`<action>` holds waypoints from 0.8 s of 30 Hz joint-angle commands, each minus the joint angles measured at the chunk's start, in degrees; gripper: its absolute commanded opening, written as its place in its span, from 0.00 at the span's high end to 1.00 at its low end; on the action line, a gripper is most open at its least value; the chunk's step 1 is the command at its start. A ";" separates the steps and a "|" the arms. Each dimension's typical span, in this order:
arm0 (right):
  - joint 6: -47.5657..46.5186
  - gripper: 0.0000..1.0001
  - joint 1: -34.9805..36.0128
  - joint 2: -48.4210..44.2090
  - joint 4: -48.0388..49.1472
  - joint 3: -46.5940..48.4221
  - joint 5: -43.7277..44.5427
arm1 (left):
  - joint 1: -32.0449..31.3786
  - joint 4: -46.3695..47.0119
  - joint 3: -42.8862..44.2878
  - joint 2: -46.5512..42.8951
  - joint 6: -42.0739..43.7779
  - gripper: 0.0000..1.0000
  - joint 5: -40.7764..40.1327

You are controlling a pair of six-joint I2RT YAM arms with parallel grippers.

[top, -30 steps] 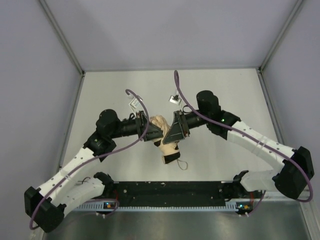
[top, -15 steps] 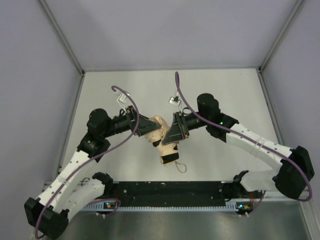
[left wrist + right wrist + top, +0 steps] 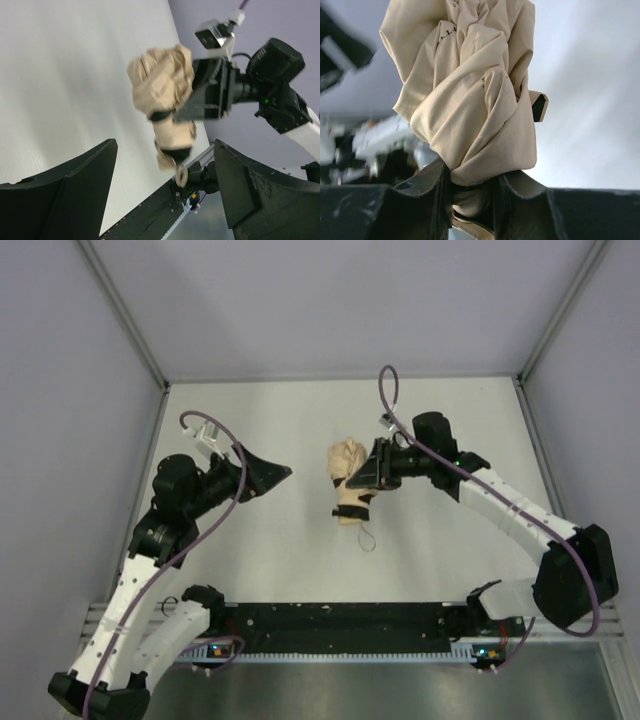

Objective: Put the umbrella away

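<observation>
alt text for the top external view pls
The right gripper clamps the folded beige umbrella over the white table, its strap loop dangling. The left gripper sits open to the left, apart from it.

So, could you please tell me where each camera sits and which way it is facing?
Top external: above and behind the arms, looking down at the table; both arms show.
Left wrist: on the left arm, looking across at the umbrella in the right gripper; its own open fingers frame the view.
Right wrist: looks along its fingers clamping the umbrella.
All three share the umbrella.
</observation>
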 commanded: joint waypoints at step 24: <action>-10.71 0.38 -28.60 50.79 -6.78 46.22 13.83 | 0.23 -10.74 6.39 -12.65 -3.65 0.21 1.60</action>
